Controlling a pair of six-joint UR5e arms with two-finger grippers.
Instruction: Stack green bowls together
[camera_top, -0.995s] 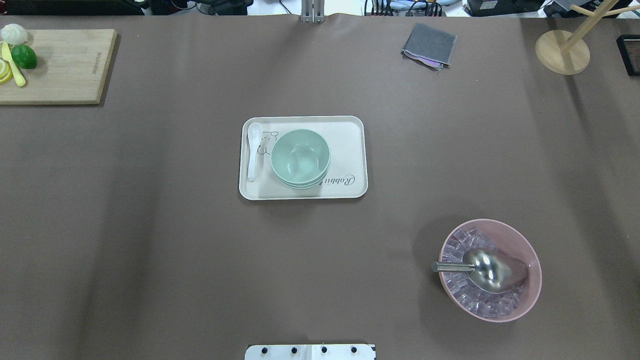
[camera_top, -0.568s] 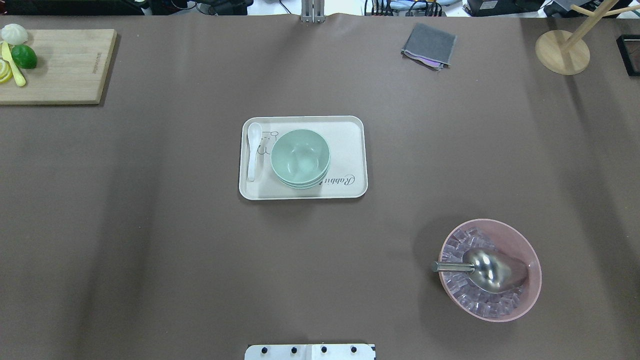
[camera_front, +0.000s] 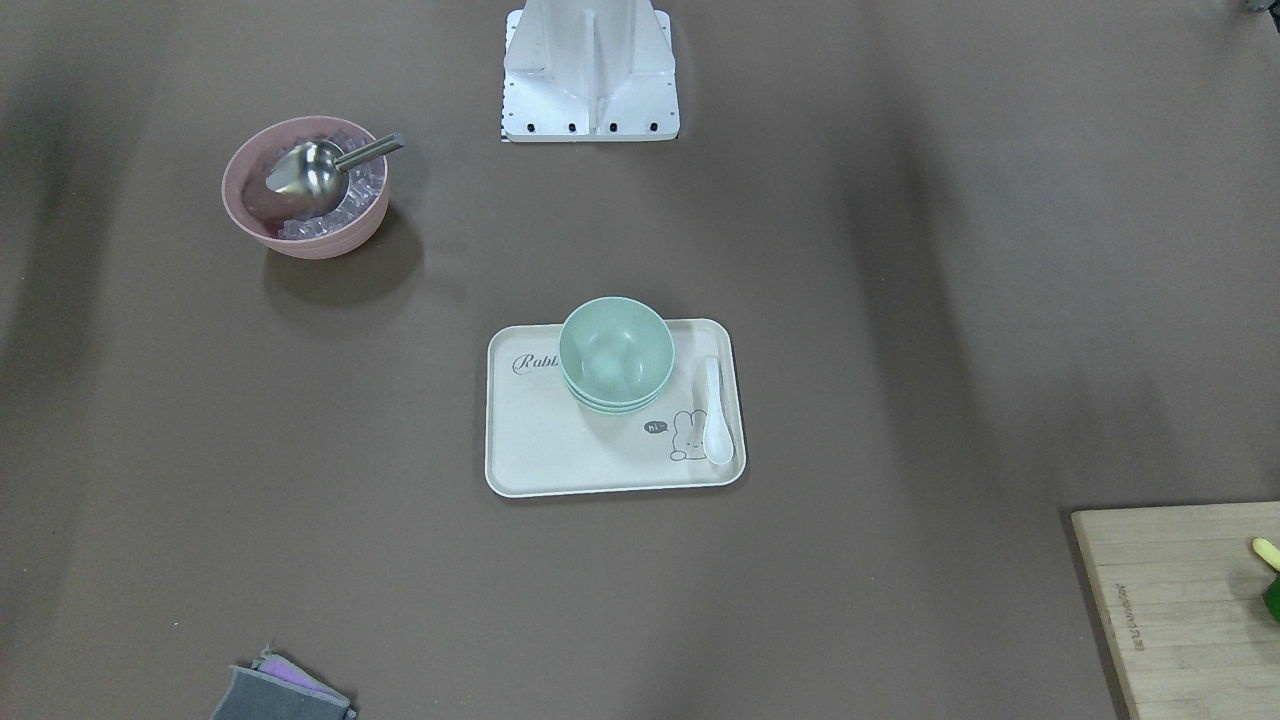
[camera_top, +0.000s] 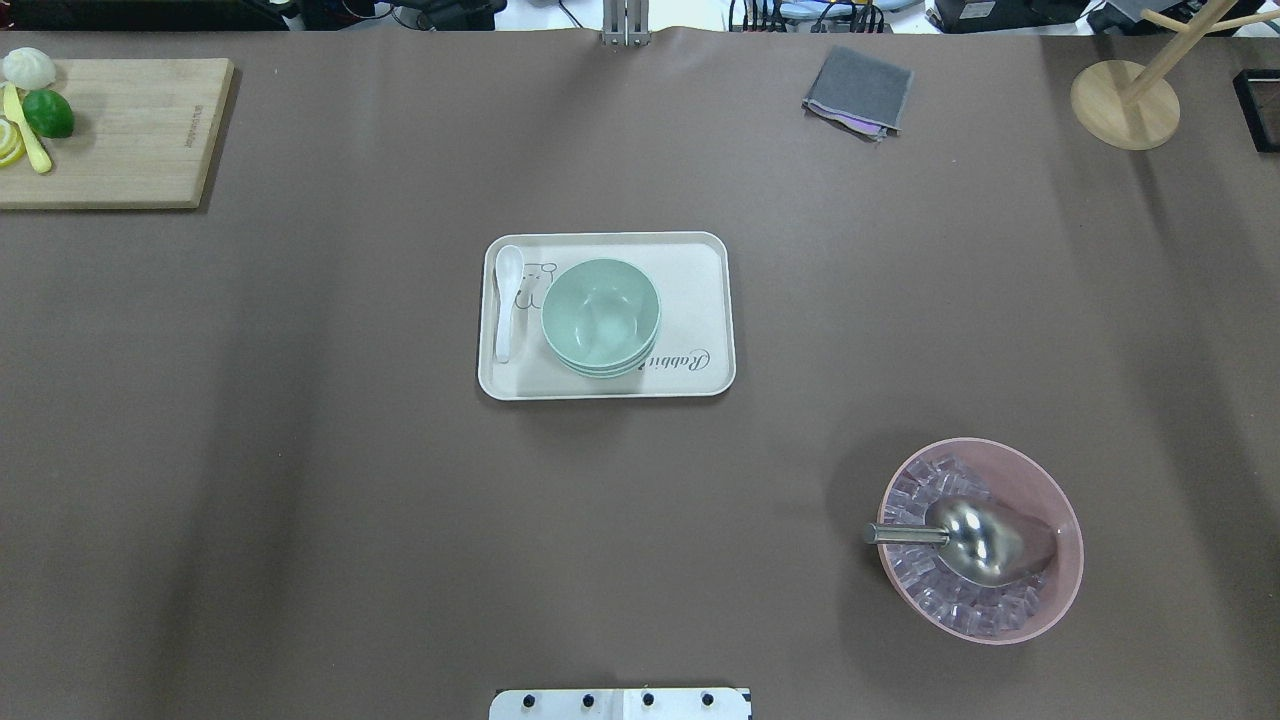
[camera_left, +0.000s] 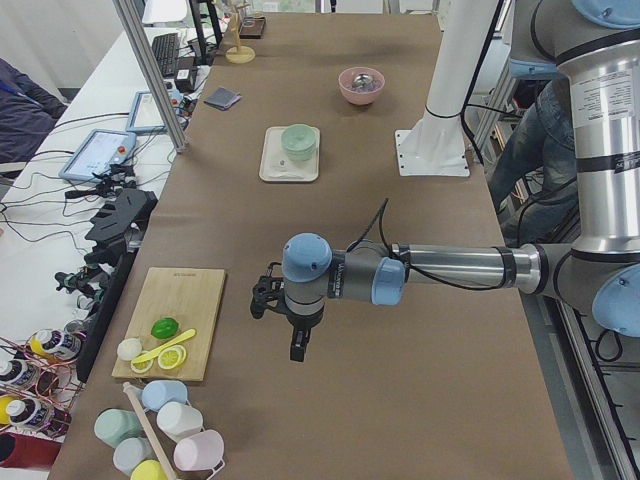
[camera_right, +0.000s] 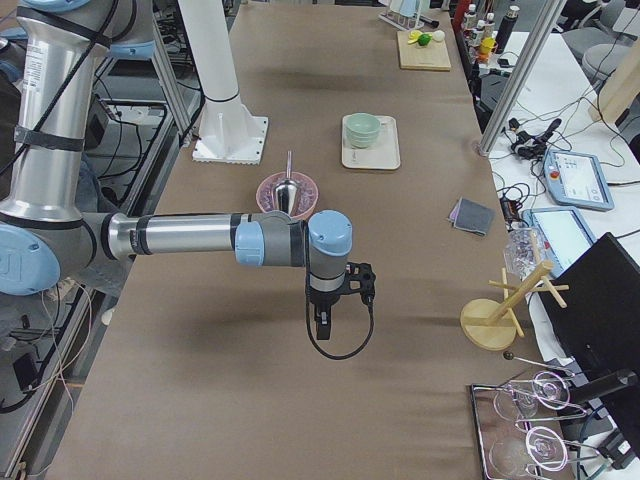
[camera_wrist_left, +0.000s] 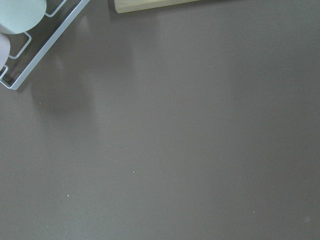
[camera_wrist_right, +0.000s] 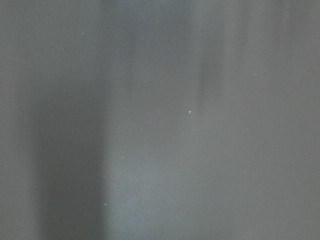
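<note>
The green bowls (camera_top: 600, 315) sit nested in one stack on a cream tray (camera_top: 700, 270) at the table's middle; I also see them in the front view (camera_front: 615, 350) and both side views (camera_left: 297, 140) (camera_right: 363, 128). Neither gripper shows in the overhead or front view. My left gripper (camera_left: 297, 350) hangs over bare table near the cutting board, far from the tray. My right gripper (camera_right: 320, 328) hangs over bare table beyond the pink bowl. I cannot tell whether either is open or shut. The right wrist view shows only brown table.
A white spoon (camera_top: 508, 300) lies on the tray beside the stack. A pink bowl (camera_top: 1040, 470) holds ice and a metal scoop (camera_top: 985, 540). A cutting board (camera_top: 130, 130) with fruit, a grey cloth (camera_top: 860, 90) and a wooden stand (camera_top: 1125, 105) sit along the far edge.
</note>
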